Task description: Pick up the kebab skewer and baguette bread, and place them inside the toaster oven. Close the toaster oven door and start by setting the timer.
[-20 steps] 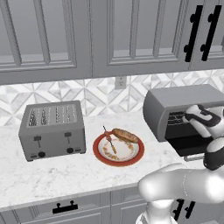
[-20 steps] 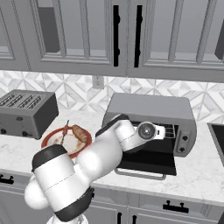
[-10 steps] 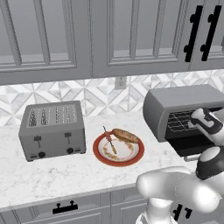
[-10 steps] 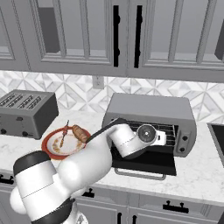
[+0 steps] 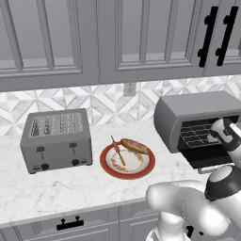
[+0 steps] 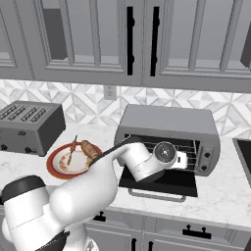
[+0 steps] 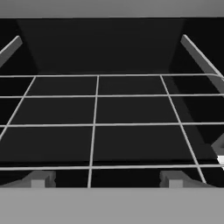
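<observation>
toaster oven (image 5: 197, 120): one, right end of the counter, cavity open, wire rack (image 7: 94, 124) bare.
toaster oven door (image 6: 164, 184): one, dropped flat toward the counter edge; the arm reaches over it. Risk: a low pull-out could clip the door or its bar handle.
four-slot toaster (image 5: 57, 140): one, left of the plate, well apart from the oven. Not involved.
plate (image 5: 106, 164): one, red-rimmed, between toaster and oven, carrying both food items.
baguette bread (image 5: 135, 146): one, on the plate's back right edge. Not in the oven yet.
kebab skewer (image 5: 117, 151): one, on the plate just left of the baguette, stick poking past the rim. Risk: thin, and close to the bread; a sloppy pinch likely nudges the loaf or rolls the stick.
gripper (image 6: 182, 160): one, at the oven mouth facing the rack, jaws wide, holding nothing.
risk, order: my read is both items still need carrying in; shutting the door first would block them.
</observation>
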You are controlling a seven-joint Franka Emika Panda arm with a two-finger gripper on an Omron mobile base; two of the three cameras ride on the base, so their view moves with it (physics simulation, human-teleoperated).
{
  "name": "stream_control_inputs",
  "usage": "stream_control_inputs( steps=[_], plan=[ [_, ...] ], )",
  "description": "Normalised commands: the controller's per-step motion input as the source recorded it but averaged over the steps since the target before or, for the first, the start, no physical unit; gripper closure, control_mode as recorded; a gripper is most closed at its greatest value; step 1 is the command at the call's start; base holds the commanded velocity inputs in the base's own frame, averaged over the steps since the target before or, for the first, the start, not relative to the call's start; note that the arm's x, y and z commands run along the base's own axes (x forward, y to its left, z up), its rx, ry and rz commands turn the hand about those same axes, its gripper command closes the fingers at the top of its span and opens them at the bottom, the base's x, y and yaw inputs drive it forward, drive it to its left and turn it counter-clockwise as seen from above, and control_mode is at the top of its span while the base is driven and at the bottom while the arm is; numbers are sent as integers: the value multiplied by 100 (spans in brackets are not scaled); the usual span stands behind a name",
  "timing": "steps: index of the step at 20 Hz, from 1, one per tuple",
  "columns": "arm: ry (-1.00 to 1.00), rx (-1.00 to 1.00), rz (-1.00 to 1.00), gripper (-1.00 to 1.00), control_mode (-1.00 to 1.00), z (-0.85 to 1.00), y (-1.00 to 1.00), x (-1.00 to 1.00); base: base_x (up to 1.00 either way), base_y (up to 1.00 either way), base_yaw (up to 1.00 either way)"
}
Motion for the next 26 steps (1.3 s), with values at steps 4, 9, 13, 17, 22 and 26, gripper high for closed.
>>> stream_control_inputs(
  steps=[4,9,13,17,22,26],
  plan=[
    [5,0,0,-100,-100,-91,0,-62,0,0,0],
    [6,0,0,-100,-100,-71,0,-66,0,0,0],
    [9,0,0,-100,-100,-29,0,-44,0,0,0],
    [1,0,0,-100,-100,49,1,-2,0,0,0],
    [7,0,1,-100,-100,90,28,-9,0,0,0],
    [9,-6,18,-100,-100,36,99,-24,0,0,0]
  ],
)
